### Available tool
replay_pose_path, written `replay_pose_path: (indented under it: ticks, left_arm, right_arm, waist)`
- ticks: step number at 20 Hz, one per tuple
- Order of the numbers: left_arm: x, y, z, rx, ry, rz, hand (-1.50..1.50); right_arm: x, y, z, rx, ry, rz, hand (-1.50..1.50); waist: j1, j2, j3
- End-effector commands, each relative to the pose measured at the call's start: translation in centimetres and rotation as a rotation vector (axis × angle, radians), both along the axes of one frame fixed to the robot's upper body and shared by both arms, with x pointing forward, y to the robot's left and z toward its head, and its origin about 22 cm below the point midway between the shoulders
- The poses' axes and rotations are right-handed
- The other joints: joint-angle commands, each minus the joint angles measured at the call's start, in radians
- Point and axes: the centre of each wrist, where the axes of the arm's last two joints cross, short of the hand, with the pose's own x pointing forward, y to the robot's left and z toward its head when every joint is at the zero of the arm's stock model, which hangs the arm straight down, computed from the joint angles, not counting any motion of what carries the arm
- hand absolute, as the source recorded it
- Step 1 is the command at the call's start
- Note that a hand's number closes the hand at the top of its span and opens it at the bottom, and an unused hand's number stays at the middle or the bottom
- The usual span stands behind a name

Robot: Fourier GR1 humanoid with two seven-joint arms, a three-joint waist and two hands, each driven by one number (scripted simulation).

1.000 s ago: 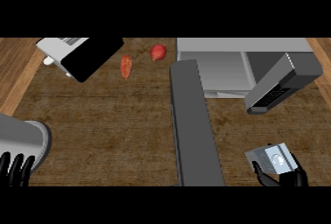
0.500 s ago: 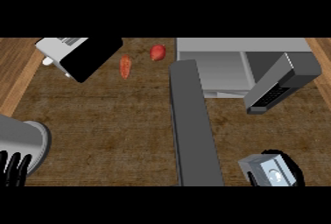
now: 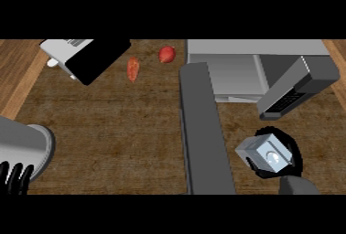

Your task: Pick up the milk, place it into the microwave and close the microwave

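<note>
Grey milk (image 3: 265, 154) sits pinched inside right hand (image 3: 287, 153) fingers curled round it; risk: carton clips open microwave (image 3: 233, 75) door (image 3: 206, 132) beside fingers, twisting within grasp.

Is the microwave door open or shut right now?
Open: the microwave shows its bare cavity, and its door swings out on the left.

Place: my kitchen | Evidence: wooden worktop (image 3: 101, 123) | open microwave (image 3: 236, 68) | toaster (image 3: 64, 52) | red vegetables (image 3: 133, 68)

two red vegetables (image 3: 134, 68) beside a toaster (image 3: 74, 57).
</note>
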Motion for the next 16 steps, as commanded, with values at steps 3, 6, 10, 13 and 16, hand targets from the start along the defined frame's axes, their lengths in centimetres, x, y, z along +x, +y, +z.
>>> replay_pose_path:
  ticks: [3,6,10,13,16]
  left_arm:
    - [-1.5,-0.8,1.4,-0.013,0.002,0.023,-1.5]
    - [-0.9,0.3,0.0,-0.012,0.003,0.015,-1.5]
    - [-1.1,0.6,0.4,-0.013,-0.003,0.002,-1.5]
    - [-2.2,2.4,-1.4,-0.015,0.013,0.008,-1.5]
    - [-2.0,2.0,1.0,-0.018,-0.008,0.01,-1.5]
  right_arm:
    - [-0.2,2.7,2.1,-0.02,-0.04,0.115,1.5]
    - [-1.8,5.3,4.1,-0.043,-0.045,0.089,1.5]
    - [-4.3,6.7,5.6,-0.028,-0.024,0.111,1.5]
    - [-4.3,7.1,7.5,0.019,0.009,0.065,1.5]
    - [-3.1,8.4,10.2,0.003,0.015,0.066,1.5]
  waist:
    - [-0.012,-0.004,-0.001]
    - [-0.021,-0.005,-0.002]
    - [-0.02,-0.004,-0.001]
    - [-0.015,-0.004,-0.001]
    - [-0.012,-0.002,-0.001]
